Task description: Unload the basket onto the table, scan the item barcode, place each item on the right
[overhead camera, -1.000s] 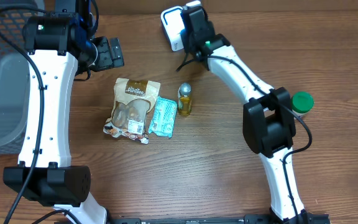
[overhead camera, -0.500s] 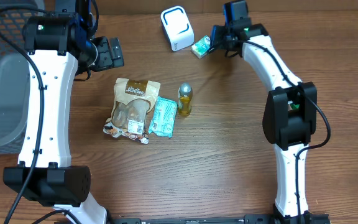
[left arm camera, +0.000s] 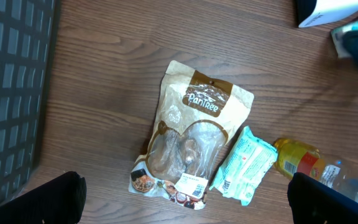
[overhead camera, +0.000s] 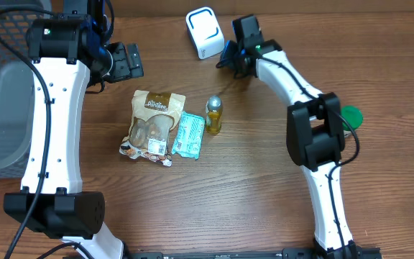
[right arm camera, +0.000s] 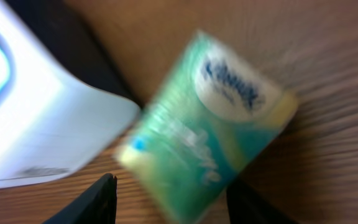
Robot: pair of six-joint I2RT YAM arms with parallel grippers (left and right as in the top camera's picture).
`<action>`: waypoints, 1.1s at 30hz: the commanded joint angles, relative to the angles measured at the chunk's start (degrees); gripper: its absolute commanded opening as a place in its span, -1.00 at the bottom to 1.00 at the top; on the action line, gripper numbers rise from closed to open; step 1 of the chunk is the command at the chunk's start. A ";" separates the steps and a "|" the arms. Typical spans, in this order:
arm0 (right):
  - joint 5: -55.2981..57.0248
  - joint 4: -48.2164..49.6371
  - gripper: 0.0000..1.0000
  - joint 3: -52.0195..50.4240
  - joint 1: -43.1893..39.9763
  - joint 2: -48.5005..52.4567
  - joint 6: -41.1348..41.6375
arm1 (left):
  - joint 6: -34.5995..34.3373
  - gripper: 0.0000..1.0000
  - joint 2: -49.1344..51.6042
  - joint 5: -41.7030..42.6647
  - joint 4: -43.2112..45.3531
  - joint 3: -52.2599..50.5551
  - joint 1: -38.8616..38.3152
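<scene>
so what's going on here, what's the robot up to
The right gripper is down over a green tissue pack lying on the table right beside the white scanner. Its fingers stand either side of the pack, but the blur hides whether they grip it. The left gripper hangs open and empty above a snack bag, a teal packet and a small bottle, all untouched.

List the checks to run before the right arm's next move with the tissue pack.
1. Kleenex tissue pack lies between the right fingers: ok.
2. Firm grip on the pack: cannot tell, the wrist view is blurred.
3. Barcode turned toward the scanner: cannot tell, no barcode shows.
4. Scanner close beside the pack: ok.
5. Left fingers open and empty, apart from the scanner: ok.
</scene>
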 commanded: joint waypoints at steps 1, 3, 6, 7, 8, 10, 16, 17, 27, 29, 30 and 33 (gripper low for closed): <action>1.62 0.11 -0.01 0.39 0.59 1.92 3.02 | 0.63 1.00 0.09 0.31 0.22 0.85 -0.37; 3.93 -0.98 -0.29 0.39 0.90 1.99 3.04 | 0.63 0.99 0.09 0.31 0.20 0.85 -0.37; 6.29 -2.84 -0.66 0.42 0.96 1.86 2.80 | 0.63 0.99 0.09 0.31 0.22 0.85 -0.37; 6.60 -3.89 -0.73 0.42 0.85 1.68 2.82 | 0.63 0.99 0.09 0.31 0.22 0.85 -0.37; 6.80 -5.03 -0.78 0.42 0.52 1.57 2.82 | 0.63 0.99 0.09 0.31 0.22 0.85 -0.37; 6.75 -7.74 -0.85 0.42 -0.44 1.05 2.82 | 0.63 0.99 0.09 0.31 0.22 0.85 -0.37; 6.71 -17.20 -0.92 0.42 -4.02 -2.03 2.54 | 0.63 0.99 0.09 0.31 0.20 0.85 -0.37; 6.51 -19.04 -0.92 0.42 -4.57 -2.80 1.62 | 0.63 0.99 0.09 0.31 0.22 0.85 -0.37; 5.31 -31.39 -0.91 0.42 -7.02 -9.07 -7.23 | 0.63 0.99 0.09 0.31 0.20 0.85 -0.37; 4.28 -31.41 -0.90 0.42 -7.02 -9.73 -7.32 | 0.63 1.00 0.09 0.31 0.22 0.85 -0.37; 3.74 -31.01 -0.85 0.46 -6.99 -9.86 -7.32 | 0.63 0.99 0.09 0.31 0.22 0.85 -0.37; 0.07 -27.17 -0.42 0.46 -6.99 -9.92 -7.37 | 0.63 0.99 0.09 0.31 0.22 0.85 -0.37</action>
